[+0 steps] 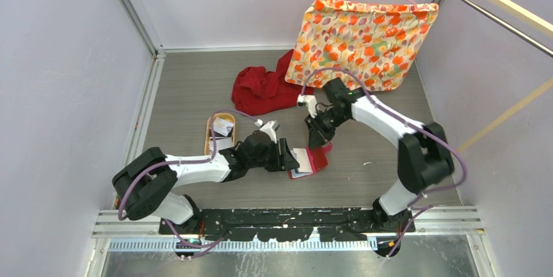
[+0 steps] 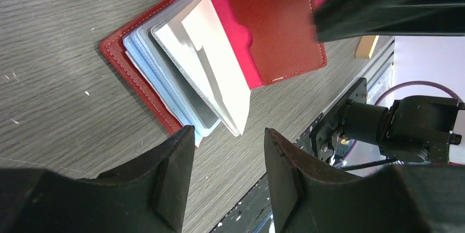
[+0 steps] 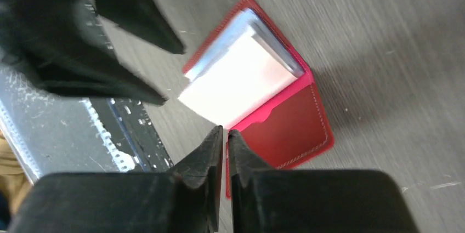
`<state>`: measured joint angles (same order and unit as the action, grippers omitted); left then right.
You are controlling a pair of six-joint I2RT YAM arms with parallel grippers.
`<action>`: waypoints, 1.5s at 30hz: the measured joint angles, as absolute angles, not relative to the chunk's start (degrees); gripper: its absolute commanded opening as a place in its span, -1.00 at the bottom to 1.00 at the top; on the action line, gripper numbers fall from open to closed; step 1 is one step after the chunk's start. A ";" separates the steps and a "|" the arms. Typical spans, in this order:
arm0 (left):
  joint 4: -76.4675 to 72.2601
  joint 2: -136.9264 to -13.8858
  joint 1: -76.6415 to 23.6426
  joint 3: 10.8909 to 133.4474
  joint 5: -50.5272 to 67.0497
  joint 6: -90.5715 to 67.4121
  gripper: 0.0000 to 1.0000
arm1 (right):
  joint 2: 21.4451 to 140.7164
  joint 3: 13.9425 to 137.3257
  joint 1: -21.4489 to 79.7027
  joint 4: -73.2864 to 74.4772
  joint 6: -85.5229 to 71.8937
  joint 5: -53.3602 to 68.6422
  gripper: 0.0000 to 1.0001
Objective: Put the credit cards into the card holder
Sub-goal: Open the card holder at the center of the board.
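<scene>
Card-loading step on the grey counter (image 1: 195,75), with the red card holder (image 1: 312,160) lying open between both hands.
Left hand (image 2: 227,140) hovers half-wide and empty just beside the holder's edge. Right hand (image 3: 226,130) hangs above the red pocket flap, pinched almost together with nothing seen between its fingers. Pale sleeves fan up from the spine, so the left hand would best pin the cover flat while the right parts one sleeve. Whitish credit cards (image 1: 223,128) lie in the tan tray (image 1: 212,135), apart from the holder, and are best slid in edge first.
</scene>
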<state>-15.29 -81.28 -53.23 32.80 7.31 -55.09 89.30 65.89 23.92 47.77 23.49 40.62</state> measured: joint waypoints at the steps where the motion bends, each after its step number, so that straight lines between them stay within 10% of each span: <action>1: -15.35 -81.65 -53.23 32.82 7.42 -55.20 0.06 | 91.70 65.87 24.53 47.55 23.09 39.20 -0.84; 45: -13.43 -89.78 -53.23 37.60 7.62 -58.35 0.29 | 107.18 67.85 25.93 49.54 19.11 22.57 -0.91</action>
